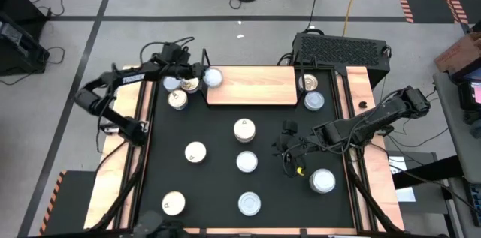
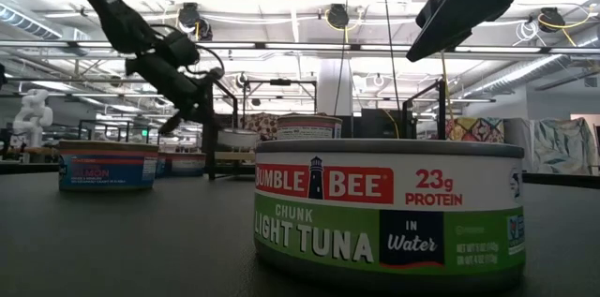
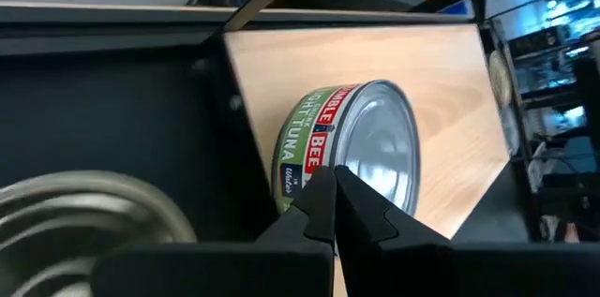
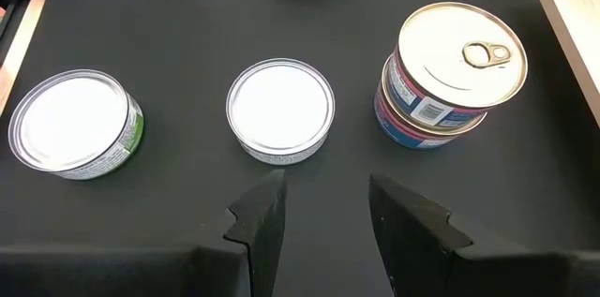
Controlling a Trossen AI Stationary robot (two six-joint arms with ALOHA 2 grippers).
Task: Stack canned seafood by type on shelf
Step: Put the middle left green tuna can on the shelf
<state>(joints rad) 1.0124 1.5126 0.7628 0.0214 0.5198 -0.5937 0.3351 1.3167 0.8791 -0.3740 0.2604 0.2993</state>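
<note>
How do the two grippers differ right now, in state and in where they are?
The left gripper is shut, its fingers pressed together; the right gripper is open with nothing between its fingers.
The left gripper is at the shelf's left end beside a green tuna tin; the right gripper hovers over tins on the tabletop.

Closed left hand [image 3: 336, 205] just before a tuna can [image 3: 349, 147] on the wooden shelf [image 3: 375, 63], another tin [image 3: 84, 213] nearby
</note>
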